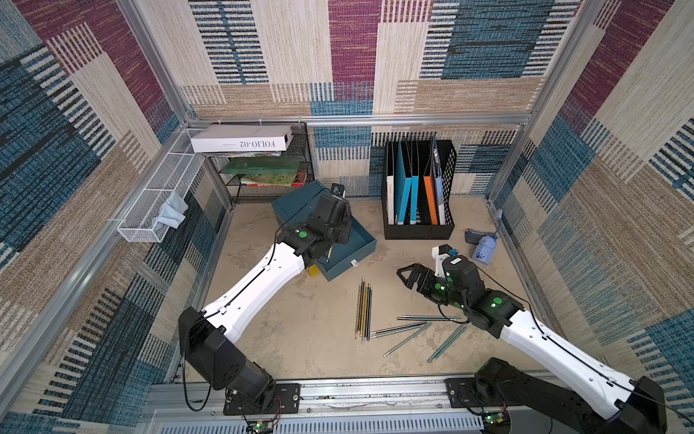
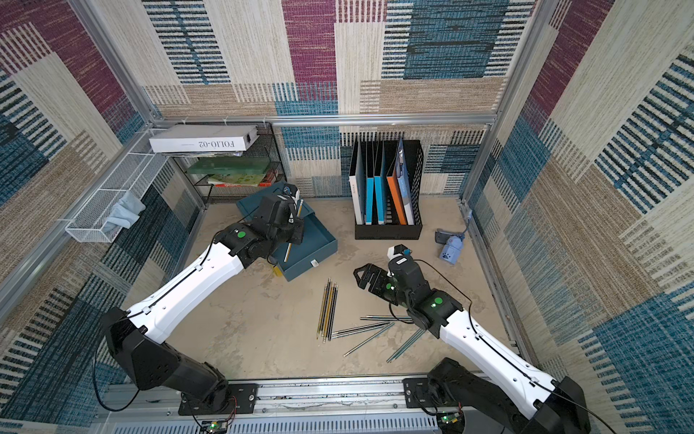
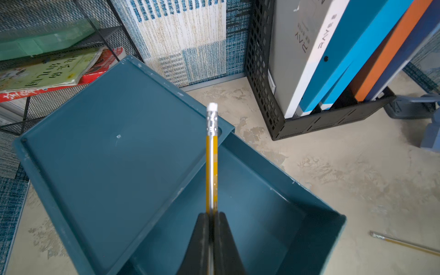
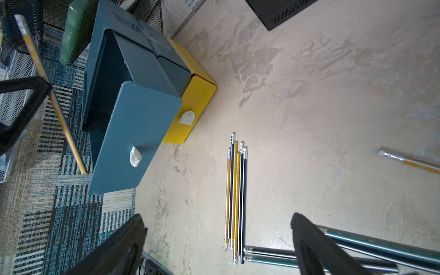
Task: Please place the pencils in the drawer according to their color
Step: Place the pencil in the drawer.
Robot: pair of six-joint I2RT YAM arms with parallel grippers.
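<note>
The left gripper (image 3: 211, 215) pinches a yellow pencil (image 3: 211, 166) over the open blue drawer (image 3: 262, 209), probably to drop it inside. The right gripper (image 1: 405, 278) hangs spread near the other pencils (image 1: 364, 310) on the table (image 1: 300, 338).

There's the left arm (image 1: 263, 278) stretched forward, left end effector (image 3: 212, 215) pinched tight on one yellow-striped pencil (image 3: 211, 166). Over to the right arm (image 1: 555, 349): elbow bent, reaching in low, right end effector (image 4: 217, 216) angled downward, jaws spread wide, empty.

**"FOLIO-02" marks the white box (image 1: 240, 138) atop the mesh shelf (image 1: 263, 188)**
The label reads upside down; print on the book (image 3: 47, 71) and folder (image 3: 302, 42) is illegible.
</note>
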